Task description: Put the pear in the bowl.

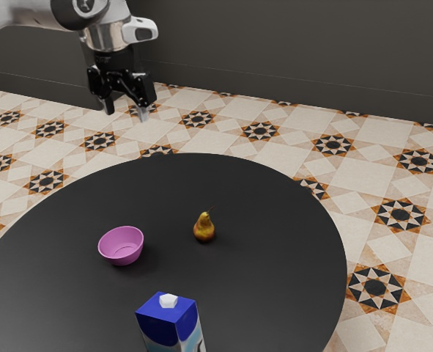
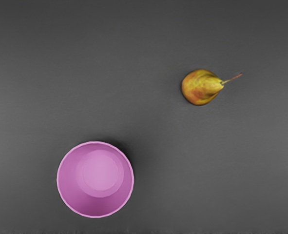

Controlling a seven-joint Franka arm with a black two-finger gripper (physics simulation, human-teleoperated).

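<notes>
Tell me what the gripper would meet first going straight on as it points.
Probably the black tabletop, near the pink bowl; the gripper points down, but depth leaves the exact spot unclear.

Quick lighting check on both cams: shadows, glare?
Exterior view: soft shadow beside the pink bowl, on its pear side; black tabletop pales toward the view's lower left, no harsh glare. Wrist view: same soft shadow at the bowl's pear side; tabletop reads grey rather than black, no hard hotspots.
</notes>
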